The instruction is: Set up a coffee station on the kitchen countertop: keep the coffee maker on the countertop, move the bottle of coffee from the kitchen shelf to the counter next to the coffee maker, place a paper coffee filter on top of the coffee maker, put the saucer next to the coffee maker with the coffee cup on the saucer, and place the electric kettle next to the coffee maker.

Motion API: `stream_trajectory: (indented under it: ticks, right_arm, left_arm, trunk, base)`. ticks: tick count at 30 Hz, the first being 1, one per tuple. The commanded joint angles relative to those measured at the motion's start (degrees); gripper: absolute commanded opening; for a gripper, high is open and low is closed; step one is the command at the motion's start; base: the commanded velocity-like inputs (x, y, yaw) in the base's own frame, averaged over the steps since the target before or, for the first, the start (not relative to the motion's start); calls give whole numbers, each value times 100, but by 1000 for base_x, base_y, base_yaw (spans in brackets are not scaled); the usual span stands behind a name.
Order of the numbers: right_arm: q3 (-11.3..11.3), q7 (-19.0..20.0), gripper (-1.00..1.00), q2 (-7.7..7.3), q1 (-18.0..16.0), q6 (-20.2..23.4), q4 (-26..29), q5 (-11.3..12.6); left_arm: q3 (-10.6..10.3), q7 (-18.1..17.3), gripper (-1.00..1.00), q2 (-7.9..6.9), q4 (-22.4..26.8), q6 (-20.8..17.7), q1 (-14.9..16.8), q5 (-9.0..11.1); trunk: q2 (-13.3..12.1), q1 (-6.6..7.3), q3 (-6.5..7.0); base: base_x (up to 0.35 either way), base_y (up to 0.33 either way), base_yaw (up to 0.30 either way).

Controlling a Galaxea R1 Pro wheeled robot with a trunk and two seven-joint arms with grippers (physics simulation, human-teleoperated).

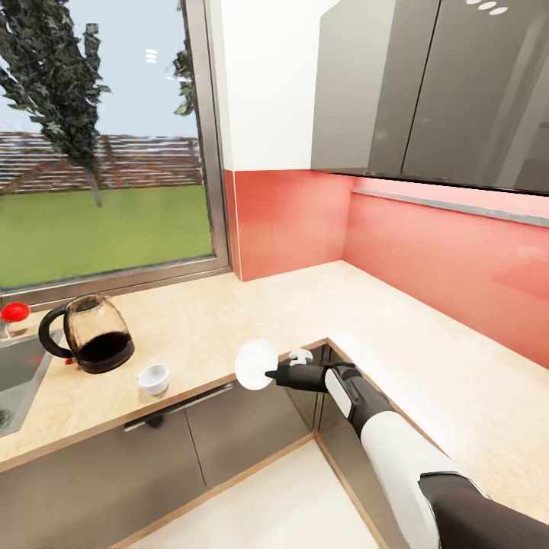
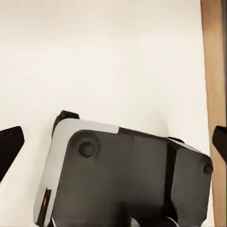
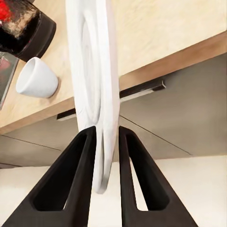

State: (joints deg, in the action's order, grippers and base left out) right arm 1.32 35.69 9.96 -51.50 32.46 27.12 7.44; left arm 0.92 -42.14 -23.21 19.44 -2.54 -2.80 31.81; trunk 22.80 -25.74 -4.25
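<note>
right tool (image 3: 106,137) pinching saucer (image 3: 94,71) edge-on | left tool state unclear | kettle (image 1: 91,335) cropped

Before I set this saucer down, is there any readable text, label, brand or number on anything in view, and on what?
None: no readable text in any view.
The coffee pot, coffee cup and saucer held in the right claw bear no lettering.
The red-capped item beside the sink shows no label.
A small orange mark on the robot's base is too small to read.
</note>
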Motion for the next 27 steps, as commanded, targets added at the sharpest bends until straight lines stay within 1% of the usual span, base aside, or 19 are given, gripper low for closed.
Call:
stream_trajectory:
  ticks: [1,2,4,5,6,7,8,9,10,12,13,17,21,25,27]
  right_arm:
    - [17,-1,-100,4,-5,58,2,65]
    - [15,-4,-100,4,-7,58,3,65]
    - [11,-3,-100,4,-9,58,-2,65]
    - [5,-1,-100,4,-7,58,-25,65]
    - [6,-1,-100,4,-8,58,-37,65]
    - [7,-1,-100,4,-5,62,-52,61]
    - [8,-4,-100,4,-7,60,-58,63]
    - [8,-7,-100,4,-7,59,-63,59]
    - [8,-9,-100,4,-7,59,-64,59]
    - [8,-9,-100,4,-6,59,-61,62]
    - [8,-9,-100,4,-6,59,-65,64]
    - [8,-2,-100,4,-5,58,-67,65]
    - [8,-1,-100,4,-7,58,-58,65]
    - [8,-2,-100,4,-4,62,-32,65]
    - [8,8,-100,4,-4,60,-35,65]
  left_arm:
    - [15,2,100,3,-234,236,-5,-55]
    - [19,76,100,9,-561,541,-5,-126]
    - [21,332,100,30,-991,890,-7,-170]
    - [22,1315,100,166,-1482,1474,-9,-196]
    - [22,1626,100,218,-1523,1544,-10,-198]
    - [22,2145,100,323,-1557,1609,-10,-199]
    - [22,2480,100,394,-1570,1634,-10,-203]
    - [19,3157,100,544,-1583,1660,-10,-237]
    - [16,3615,100,643,-1588,1664,-10,-316]
    - [18,4101,100,731,-1594,1666,-10,-479]
    - [20,4372,100,815,-1598,1663,-10,-629]
    - [17,4549,100,908,-1593,1654,-10,-768]
    - [14,4563,100,920,-1593,1652,-10,-778]
    - [13,4578,100,923,-1593,1652,-10,-781]
    - [15,4586,100,923,-1591,1652,-10,-781]
  trunk:
    - [12,-4,-11]
    - [12,-4,-11]
    - [12,-4,-11]
    - [12,-4,-11]
    - [12,-4,-11]
    - [12,-4,-11]
    - [12,-4,-11]
    - [12,-4,-11]
    - [12,-4,-11]
    - [12,-4,-11]
    - [12,-4,-11]
    - [12,-4,-11]
    - [12,-4,-11]
    - [12,-4,-11]
    - [12,-4,-11]
  base:
    - [0,0,166]
    - [0,0,221]
    - [0,0,248]
    - [0,0,274]
    - [0,0,275]
    - [0,0,277]
    - [0,0,277]
    - [0,0,278]
    - [0,0,278]
    - [0,0,278]
    - [0,0,278]
    - [0,0,278]
    - [0,0,241]
    - [-28,0,19]
    - [-188,0,3]
